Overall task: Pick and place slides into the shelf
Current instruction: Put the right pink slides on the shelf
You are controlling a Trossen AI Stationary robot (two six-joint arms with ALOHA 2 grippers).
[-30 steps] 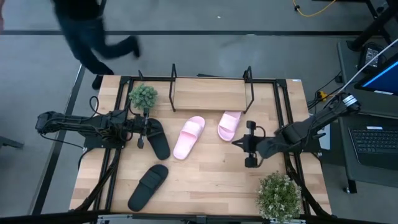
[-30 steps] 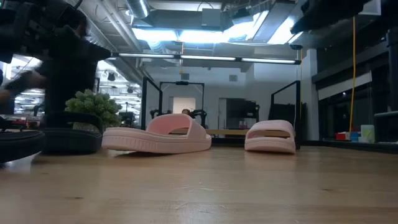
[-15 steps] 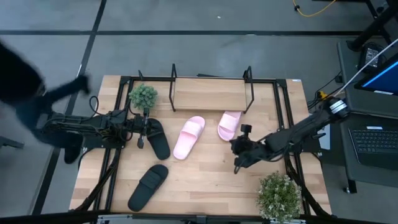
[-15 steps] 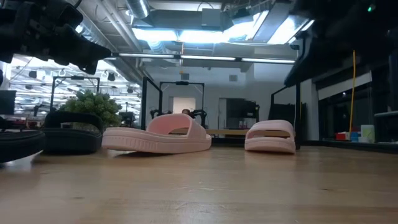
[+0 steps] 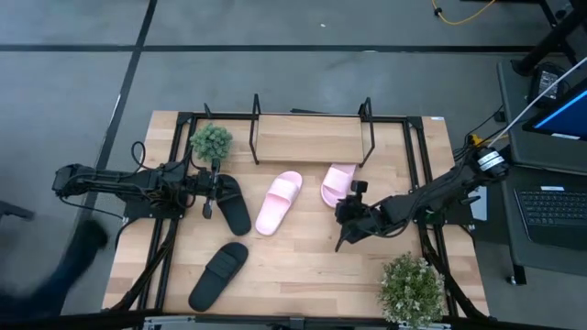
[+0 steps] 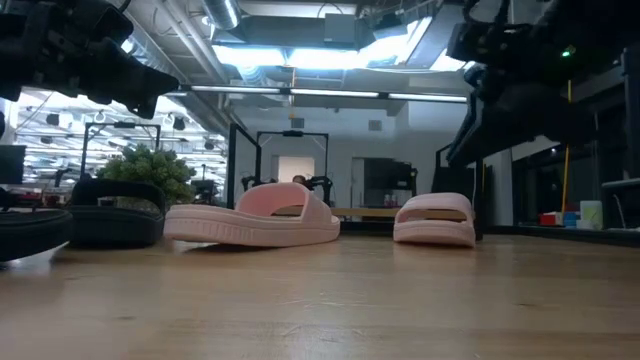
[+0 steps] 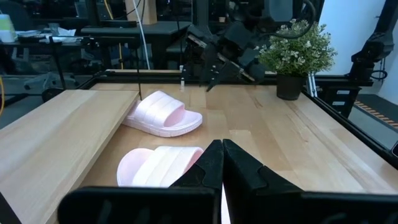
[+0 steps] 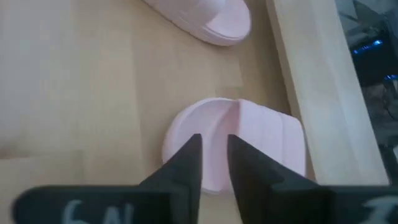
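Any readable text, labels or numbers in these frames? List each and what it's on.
White marks on the right tool body, right wrist view: blurred, unreadable.
Monitor beside the table: too small to read.
Pink slides, black slides: no print visible.
Nothing else legible.

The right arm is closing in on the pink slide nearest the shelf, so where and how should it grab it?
Grip the wide strap of the pink slide, coming from above at its open heel end. The strap arches over the sole, leaving a gap for one finger of the right gripper. The shelf sits close past the toe, so that side looks cramped.
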